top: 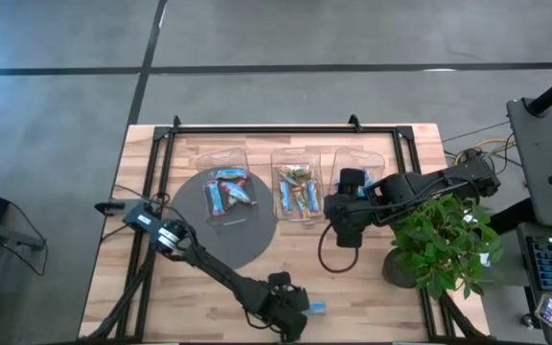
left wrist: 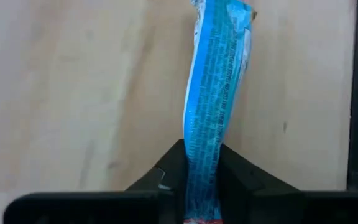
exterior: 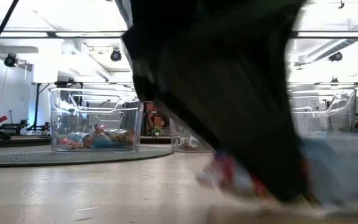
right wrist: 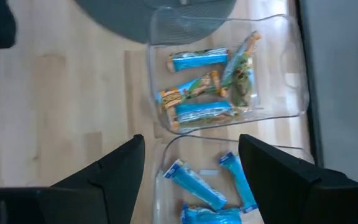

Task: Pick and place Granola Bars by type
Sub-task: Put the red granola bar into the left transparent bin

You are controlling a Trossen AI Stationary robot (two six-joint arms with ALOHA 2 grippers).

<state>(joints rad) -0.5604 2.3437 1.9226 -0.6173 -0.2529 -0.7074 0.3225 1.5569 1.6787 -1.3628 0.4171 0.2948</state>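
Observation:
My left gripper (top: 298, 309) is near the table's near edge, shut on a bright blue granola bar (left wrist: 213, 93) that sticks out past the fingers toward the right (top: 317, 308). In the low view it is a dark blur close to the tabletop. My right gripper (right wrist: 191, 146) is open and hovers over the right clear bin (right wrist: 166, 155), which has blue bars (right wrist: 194, 183) lying in it. The middle bin (top: 295, 187) holds blue and green/tan bars (right wrist: 210, 81). The left bin (top: 226, 187), on a grey round mat, holds several more bars. My left gripper pinches the blue bar by one end (left wrist: 202, 168) between its two fingers (left wrist: 241, 171). The wrapper stands edge-on in the gap, and the rest of the bar reaches straight out beyond the fingertips. Whether its free end touches the table I cannot tell.
A potted green plant (top: 439, 244) stands on the table's right side beside my right arm. Black frame rails (top: 286, 127) run along the far side and down both sides. The grey mat (top: 247, 240) covers the table's left-centre. Bare wood (top: 372, 297) lies near the front.

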